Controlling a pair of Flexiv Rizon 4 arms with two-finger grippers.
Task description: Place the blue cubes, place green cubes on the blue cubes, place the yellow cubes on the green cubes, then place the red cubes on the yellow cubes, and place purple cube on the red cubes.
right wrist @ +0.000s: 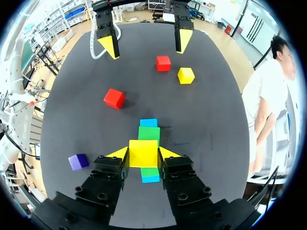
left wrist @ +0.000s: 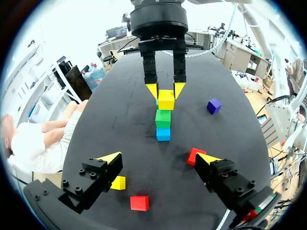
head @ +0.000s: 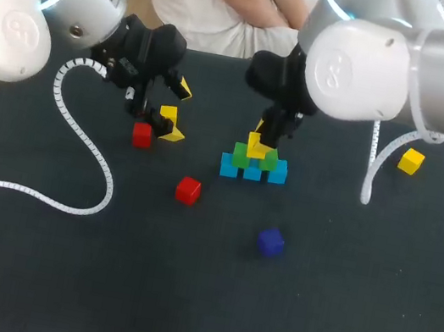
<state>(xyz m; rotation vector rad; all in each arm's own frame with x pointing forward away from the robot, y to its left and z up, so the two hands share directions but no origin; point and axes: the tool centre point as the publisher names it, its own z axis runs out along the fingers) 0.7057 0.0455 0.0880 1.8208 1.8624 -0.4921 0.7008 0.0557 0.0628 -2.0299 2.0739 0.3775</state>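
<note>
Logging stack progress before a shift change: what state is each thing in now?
left pincer: open, empty.
right pincer: shut on held yellow cube.
held yellow cube: gripped, on or just above green cubes.
green cubes: stacked on blue cubes.
blue cubes: row on table.
red cubes: loose, unstacked.
purple cube: loose, unstacked.
spare yellow cubes: loose.

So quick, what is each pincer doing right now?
Left pincer: open, holding nothing.
Right pincer: closed on a small yellow cube.
</note>
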